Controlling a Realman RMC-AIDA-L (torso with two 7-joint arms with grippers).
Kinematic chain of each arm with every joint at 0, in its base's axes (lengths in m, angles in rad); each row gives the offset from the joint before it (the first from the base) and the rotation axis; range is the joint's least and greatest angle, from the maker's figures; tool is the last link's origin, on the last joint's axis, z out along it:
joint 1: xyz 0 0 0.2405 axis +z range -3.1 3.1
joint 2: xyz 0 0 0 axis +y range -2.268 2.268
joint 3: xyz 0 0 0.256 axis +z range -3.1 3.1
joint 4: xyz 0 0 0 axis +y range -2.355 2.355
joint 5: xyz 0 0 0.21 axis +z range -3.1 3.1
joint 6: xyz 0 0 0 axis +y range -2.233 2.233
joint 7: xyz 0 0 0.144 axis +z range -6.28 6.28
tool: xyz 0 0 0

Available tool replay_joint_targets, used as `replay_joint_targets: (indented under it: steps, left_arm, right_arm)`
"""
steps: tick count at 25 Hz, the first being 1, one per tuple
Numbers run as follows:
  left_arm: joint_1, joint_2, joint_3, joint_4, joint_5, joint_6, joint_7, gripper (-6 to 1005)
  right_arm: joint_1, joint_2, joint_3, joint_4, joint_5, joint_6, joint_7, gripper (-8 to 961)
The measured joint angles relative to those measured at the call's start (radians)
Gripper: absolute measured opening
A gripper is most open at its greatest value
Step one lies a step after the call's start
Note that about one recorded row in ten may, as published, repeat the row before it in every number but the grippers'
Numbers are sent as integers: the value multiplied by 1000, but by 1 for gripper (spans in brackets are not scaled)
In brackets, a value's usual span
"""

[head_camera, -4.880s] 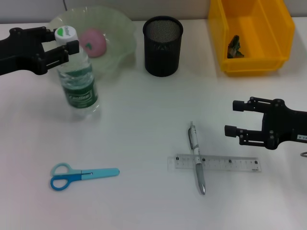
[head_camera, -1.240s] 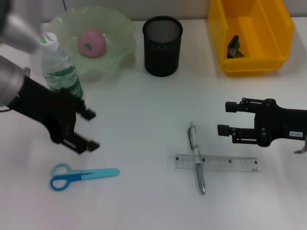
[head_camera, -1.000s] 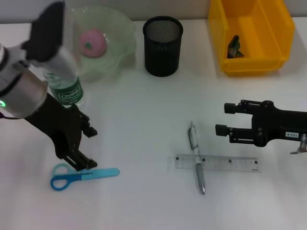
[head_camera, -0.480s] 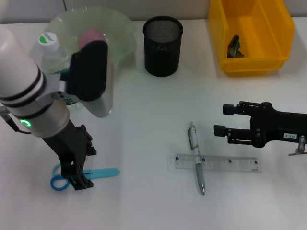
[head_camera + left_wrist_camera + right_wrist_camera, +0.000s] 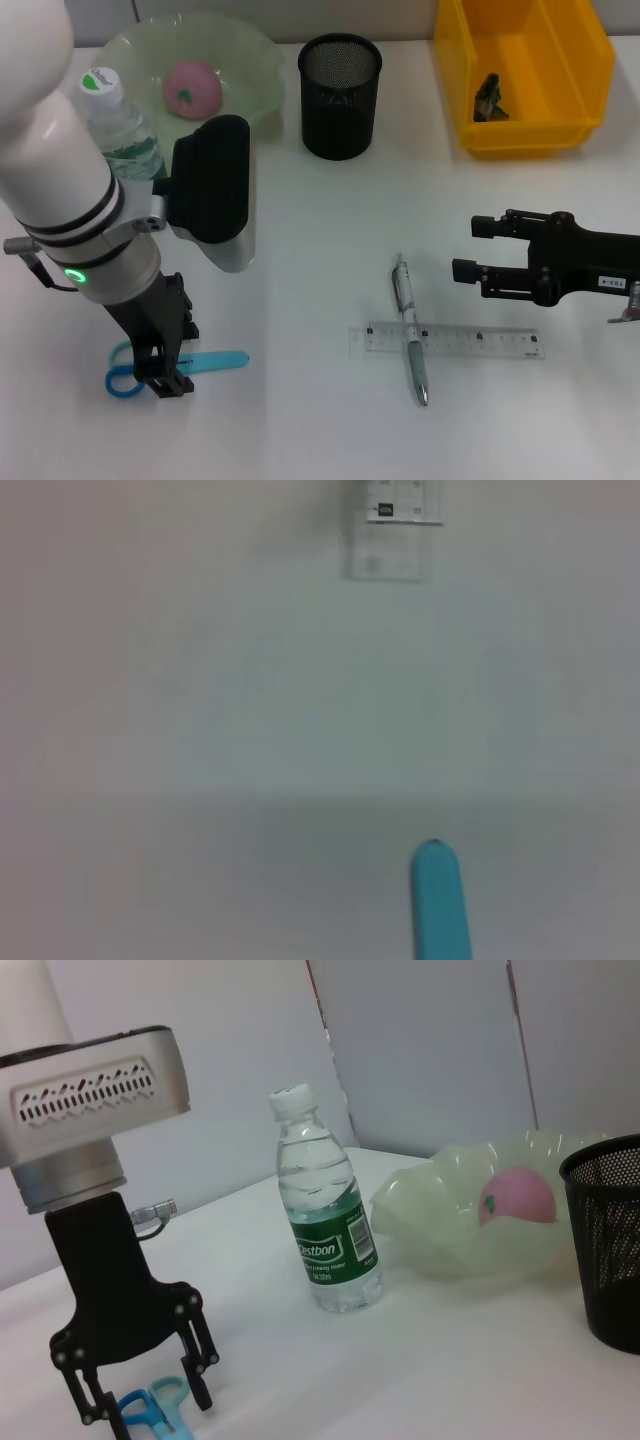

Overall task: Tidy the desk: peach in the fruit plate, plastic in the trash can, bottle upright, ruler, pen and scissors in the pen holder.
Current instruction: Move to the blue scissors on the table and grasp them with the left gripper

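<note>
A: Where do we find the left gripper (image 5: 160, 370)?
B: At 7 o'clock on the table (image 5: 300, 250), pointing down over the scissors (image 5: 175, 366). In the right wrist view its fingers (image 5: 203, 1364) are spread, straddling the blue handles without closing on them.

A: And the right gripper (image 5: 474, 250)?
B: At 3 o'clock, hovering with its jaws wide and nothing between them, near the pen (image 5: 410, 330) and ruler (image 5: 447, 342).

A: How do those two lie?
B: At 5 o'clock; we see the pen crossing over the clear ruler, touching it.

A: The remaining items?
B: The bottle (image 5: 118, 125) stands upright at 10 o'clock, just beside the fruit plate (image 5: 245, 55), with the peach (image 5: 193, 88) inside the plate. The pen holder (image 5: 340, 96) stands at 12 o'clock. The yellow trash can (image 5: 523, 70) at 1 o'clock holds a dark scrap (image 5: 489, 97).
</note>
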Motion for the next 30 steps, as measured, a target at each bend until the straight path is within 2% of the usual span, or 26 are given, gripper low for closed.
replay_joint_targets:
  steps: [7, 12, 18, 23, 30]
  left_arm:
    - [6, -1, 42, -10, 16, -31, -29, 587]
    - [9, -1, 48, -10, 27, -44, -31, 584]
    - [9, -1, 70, -11, 37, -47, -42, 530]
    - [8, -1, 73, -13, 37, -47, -43, 344]
    - [7, -1, 93, -18, 52, -58, -43, 306]
  right_arm:
    - [-2, -2, 0, -1, 0, 0, 0, 738]
    - [-3, -4, 0, -2, -2, -4, 11, 738]
    - [-3, -4, 0, -2, -4, -4, 18, 738]
    - [-3, -5, 0, -2, -5, -3, 20, 737]
    - [-3, -5, 1, -2, -5, -2, 21, 737]
